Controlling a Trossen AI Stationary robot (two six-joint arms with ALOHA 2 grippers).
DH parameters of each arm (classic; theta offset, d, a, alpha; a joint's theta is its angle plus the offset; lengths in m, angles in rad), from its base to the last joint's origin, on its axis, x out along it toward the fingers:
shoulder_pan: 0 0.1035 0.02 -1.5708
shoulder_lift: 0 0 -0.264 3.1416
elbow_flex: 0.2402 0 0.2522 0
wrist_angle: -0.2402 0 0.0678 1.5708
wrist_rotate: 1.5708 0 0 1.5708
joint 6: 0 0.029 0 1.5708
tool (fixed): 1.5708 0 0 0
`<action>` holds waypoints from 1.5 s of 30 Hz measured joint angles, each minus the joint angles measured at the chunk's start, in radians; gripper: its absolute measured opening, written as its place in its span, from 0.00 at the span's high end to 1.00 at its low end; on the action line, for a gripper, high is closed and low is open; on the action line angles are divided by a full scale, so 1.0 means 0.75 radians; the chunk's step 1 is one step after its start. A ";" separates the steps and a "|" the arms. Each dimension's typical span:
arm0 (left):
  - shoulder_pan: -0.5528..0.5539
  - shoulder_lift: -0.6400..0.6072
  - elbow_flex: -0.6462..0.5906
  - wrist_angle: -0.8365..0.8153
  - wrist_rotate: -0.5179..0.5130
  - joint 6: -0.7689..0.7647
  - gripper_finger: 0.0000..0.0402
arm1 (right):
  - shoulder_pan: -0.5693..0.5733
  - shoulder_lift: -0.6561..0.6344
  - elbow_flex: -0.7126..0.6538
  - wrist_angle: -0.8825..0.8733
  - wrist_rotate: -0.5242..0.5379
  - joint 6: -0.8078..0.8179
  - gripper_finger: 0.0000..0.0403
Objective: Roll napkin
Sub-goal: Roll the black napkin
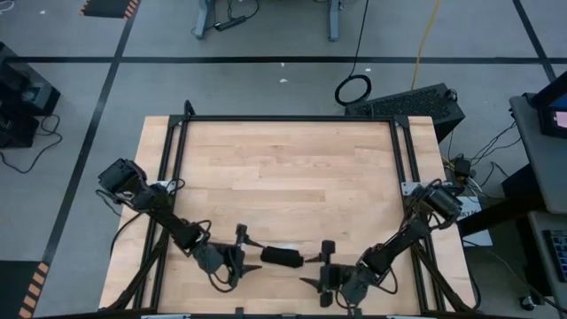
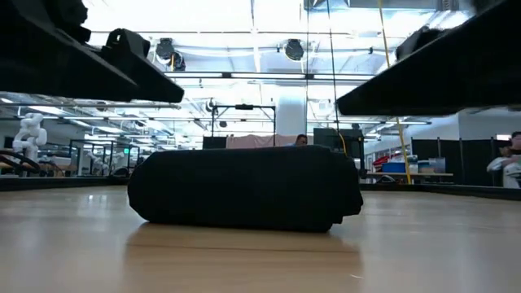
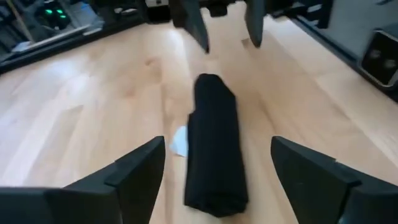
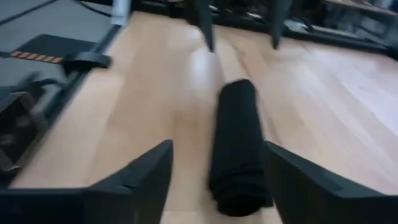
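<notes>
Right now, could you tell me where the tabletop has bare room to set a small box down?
The wooden table is bare across its far and middle stretch, bordered by the black frame rails. The near edge is crowded: the rolled napkin lies there between the left tool and the right tool, both open.

We see two dark, nearly black arms, each built of blocky jointed segments with thin black cables looping alongside them. The left claw [image 1: 242, 247] ends in two slim, tapering black fingers [image 3: 134, 180], matte and wedge-shaped, broad at the base and narrowing to the tips. The right claw [image 1: 324, 264] has the same pair of flat black fingers [image 4: 140, 177] with smooth angled faces. Behind each claw we see a bulkier, boxy wrist housing, and a rounded black shoulder block at the far end.
</notes>
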 joint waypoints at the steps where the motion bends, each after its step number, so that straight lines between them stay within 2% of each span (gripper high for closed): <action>1: 0.003 0.000 0.001 0.002 -0.010 -0.001 0.27 | -0.012 0.001 0.000 -0.011 0.006 0.017 0.41; 5: 0.028 0.000 0.001 0.043 -0.031 -0.040 0.36 | -0.078 0.002 -0.001 -0.046 -0.005 0.168 0.35; 9: 0.089 0.009 0.001 0.037 0.067 -0.132 0.48 | -0.139 0.002 0.000 -0.050 -0.112 0.250 0.41; 12: 0.123 0.047 0.001 0.029 0.159 -0.209 0.55 | -0.174 0.002 0.000 -0.078 -0.194 0.325 0.49; 14: 0.133 0.084 0.001 0.059 0.167 -0.236 0.56 | -0.192 0.002 -0.001 -0.132 -0.223 0.393 0.54; 19: 0.134 0.124 0.001 0.102 0.167 -0.247 0.57 | -0.210 0.002 -0.001 -0.228 -0.233 0.531 0.71; 24: 0.144 0.126 0.002 0.120 0.170 -0.250 0.57 | -0.229 0.002 -0.001 -0.226 -0.305 0.557 0.91; 26: 0.154 0.126 0.002 0.123 0.194 -0.251 0.57 | -0.239 0.002 -0.001 -0.226 -0.322 0.578 0.96; 33: 0.157 0.126 0.002 0.128 0.195 -0.274 0.57 | -0.273 0.002 -0.001 -0.231 -0.345 0.692 0.92; 42: 0.157 0.137 0.002 0.061 0.212 -0.392 0.57 | -0.308 0.002 -0.001 -0.234 -0.441 0.748 0.96; 45: 0.163 0.175 0.002 0.059 0.212 -0.422 0.57 | -0.324 0.002 0.000 -0.225 -0.511 0.767 0.95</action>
